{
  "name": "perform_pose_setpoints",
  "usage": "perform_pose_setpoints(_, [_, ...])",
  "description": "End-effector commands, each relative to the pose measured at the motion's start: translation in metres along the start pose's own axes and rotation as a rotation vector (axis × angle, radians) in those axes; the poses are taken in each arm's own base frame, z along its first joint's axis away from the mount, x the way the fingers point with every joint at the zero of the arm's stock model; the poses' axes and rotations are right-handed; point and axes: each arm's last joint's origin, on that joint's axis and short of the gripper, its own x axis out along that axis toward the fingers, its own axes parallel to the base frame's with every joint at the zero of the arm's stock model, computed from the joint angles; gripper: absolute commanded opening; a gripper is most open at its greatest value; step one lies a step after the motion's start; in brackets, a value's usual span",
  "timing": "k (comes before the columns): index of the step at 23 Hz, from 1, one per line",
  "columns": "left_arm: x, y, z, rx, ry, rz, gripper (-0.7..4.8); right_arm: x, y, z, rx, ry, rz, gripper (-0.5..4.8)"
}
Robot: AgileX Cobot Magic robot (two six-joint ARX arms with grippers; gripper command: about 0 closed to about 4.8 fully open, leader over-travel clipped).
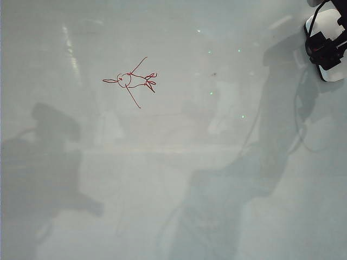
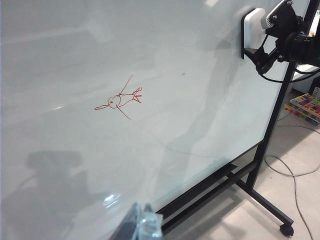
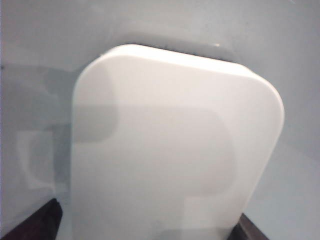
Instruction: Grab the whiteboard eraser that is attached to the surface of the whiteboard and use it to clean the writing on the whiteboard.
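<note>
Eraser [image 3: 170, 150] sits near the whiteboard's [image 1: 173, 162] top right corner, your right gripper [image 1: 325, 47] spread wide around it; left gripper's [image 2: 142, 226] jaws are shut on nothing.

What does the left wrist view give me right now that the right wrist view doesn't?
Only the left wrist view shows the red writing, the whiteboard's black stand, the floor, and the right gripper from the side, at the whiteboard eraser near the board's upper edge. A tip of the left gripper shows low in that view.

Only the right wrist view shows the eraser's glossy face close up, with dark finger pads either side, spread wide.

Both show the eraser on the whiteboard.
</note>
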Motion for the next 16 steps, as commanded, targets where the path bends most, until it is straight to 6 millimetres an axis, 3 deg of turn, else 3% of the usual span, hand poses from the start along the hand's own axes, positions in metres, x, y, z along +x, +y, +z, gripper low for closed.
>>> perform_pose_setpoints(1, [-0.0005,-0.0001,0.001,0.007,-0.008,0.001,-0.05,0.0006,0.0002,0.0008,0.004,-0.005,0.006,4.27])
perform_pose_setpoints(3, [-0.0005,-0.0001,0.001,0.007,-0.008,0.0,-0.05,0.0024,0.0013,-0.0008,0.004,-0.003,0.008,4.25])
perform_pose_setpoints(6, [-0.0005,-0.0001,0.001,0.006,-0.008,0.0,-0.05,0.0066,0.0039,-0.0043,0.004,-0.001,0.011,3.59])
perform_pose_setpoints(14, [-0.0005,-0.0001,0.001,0.007,-0.008,0.002,-0.05,0.0041,0.0025,0.0002,0.007,-0.025,0.006,3.57])
perform_pose_setpoints(16, [-0.0005,0.0001,0.001,0.007,-0.008,0.008,-0.05,0.001,0.0032,0.0041,0.006,-0.031,0.007,3.23])
